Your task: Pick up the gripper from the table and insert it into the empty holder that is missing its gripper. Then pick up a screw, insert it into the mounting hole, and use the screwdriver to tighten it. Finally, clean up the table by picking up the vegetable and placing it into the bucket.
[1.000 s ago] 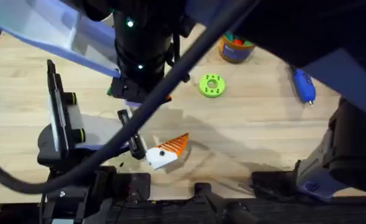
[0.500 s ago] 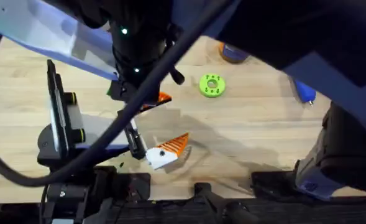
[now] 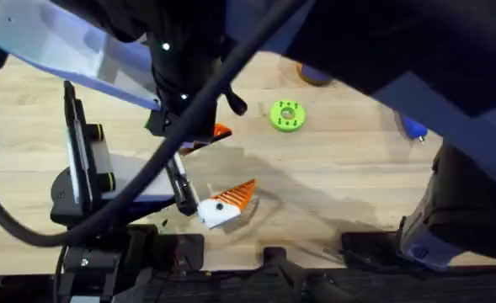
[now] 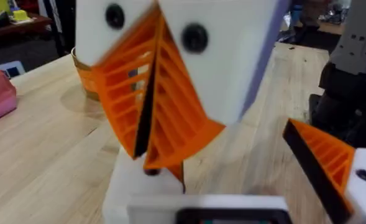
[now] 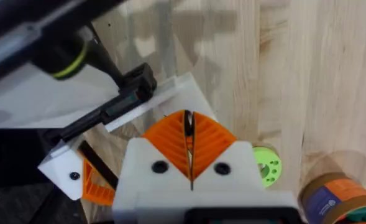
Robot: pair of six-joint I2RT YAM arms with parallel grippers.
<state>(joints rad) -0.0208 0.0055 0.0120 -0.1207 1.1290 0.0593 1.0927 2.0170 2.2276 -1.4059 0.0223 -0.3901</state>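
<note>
Hovering over the left gripper's finger holder, our right gripper (image 5: 189,149) is pressed shut; our left gripper's (image 4: 151,124) fingers stand wide apart

Bare wooden surface (image 3: 332,177) lies open beside the left gripper (image 3: 199,139), toward the green disc (image 3: 286,116). Below that gripper stands a white block with an orange finger (image 3: 226,206), and the dark cable (image 3: 146,181) crosses diagonally over it all.
</note>
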